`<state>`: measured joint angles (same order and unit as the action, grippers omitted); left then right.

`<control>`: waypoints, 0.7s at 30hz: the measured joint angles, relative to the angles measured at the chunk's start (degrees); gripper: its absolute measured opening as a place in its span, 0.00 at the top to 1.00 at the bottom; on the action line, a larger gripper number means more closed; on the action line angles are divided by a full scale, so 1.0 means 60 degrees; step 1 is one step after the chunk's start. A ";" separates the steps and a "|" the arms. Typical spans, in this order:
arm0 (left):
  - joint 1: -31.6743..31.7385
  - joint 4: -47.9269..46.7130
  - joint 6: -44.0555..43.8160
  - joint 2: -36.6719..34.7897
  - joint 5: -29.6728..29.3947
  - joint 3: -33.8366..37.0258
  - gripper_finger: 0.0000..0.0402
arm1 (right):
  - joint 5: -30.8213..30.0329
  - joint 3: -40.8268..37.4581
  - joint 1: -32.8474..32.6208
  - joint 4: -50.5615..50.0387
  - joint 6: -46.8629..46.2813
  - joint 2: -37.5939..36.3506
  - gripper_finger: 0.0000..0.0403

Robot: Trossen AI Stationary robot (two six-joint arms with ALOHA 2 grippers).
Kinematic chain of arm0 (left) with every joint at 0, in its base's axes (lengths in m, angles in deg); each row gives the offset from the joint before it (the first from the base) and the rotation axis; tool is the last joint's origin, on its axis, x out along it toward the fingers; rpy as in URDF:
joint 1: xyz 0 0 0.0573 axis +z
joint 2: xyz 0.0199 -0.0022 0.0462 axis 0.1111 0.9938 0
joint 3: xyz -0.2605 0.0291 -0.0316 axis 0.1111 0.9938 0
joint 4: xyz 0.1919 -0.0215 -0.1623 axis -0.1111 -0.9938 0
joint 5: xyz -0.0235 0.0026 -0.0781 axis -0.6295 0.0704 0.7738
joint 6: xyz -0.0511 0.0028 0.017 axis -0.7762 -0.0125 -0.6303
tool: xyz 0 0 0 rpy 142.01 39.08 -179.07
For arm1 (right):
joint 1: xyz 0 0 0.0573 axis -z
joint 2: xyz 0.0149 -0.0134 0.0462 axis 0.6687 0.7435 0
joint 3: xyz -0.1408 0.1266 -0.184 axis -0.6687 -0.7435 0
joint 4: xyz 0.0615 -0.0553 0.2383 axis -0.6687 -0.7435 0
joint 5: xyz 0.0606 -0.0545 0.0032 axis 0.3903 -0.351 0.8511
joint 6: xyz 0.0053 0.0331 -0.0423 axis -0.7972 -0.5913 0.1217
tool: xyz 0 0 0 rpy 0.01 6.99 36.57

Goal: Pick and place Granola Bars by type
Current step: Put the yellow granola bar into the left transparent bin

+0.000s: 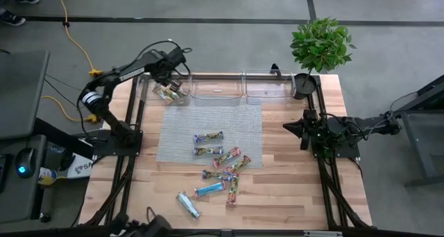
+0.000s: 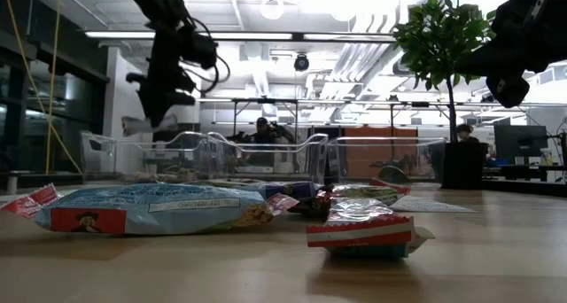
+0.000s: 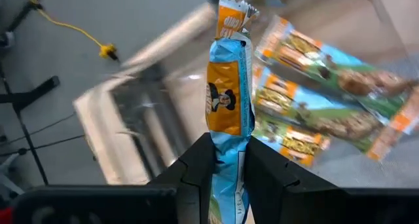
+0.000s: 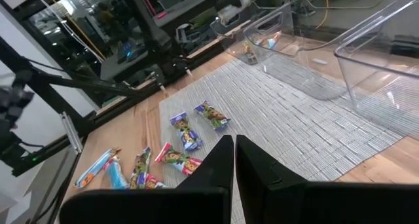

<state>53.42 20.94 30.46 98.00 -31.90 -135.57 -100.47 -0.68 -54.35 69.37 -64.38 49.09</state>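
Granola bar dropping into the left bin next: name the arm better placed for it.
Left. Its hand is shut on a blue and orange granola bar above the left bin, which holds matching bars. The right hand waits by the table's right edge.

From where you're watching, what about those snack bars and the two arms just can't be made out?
- Clear bin, high view: the left gripper covers part of it, so its bars can't be counted.
- Held bar, left wrist view: its lower end is hidden between the fingers.
- Loose bars, high view: too small to read.
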 joint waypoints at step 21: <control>-0.0027 0.0089 0.0726 0.0327 0.2326 -0.0272 0.60 | 0.0069 0.0000 0.0000 0.0135 -0.0033 0.0002 1.00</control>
<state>53.25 21.47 34.82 99.96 -17.94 -137.20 -100.06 -0.68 -54.35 70.18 -64.58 49.10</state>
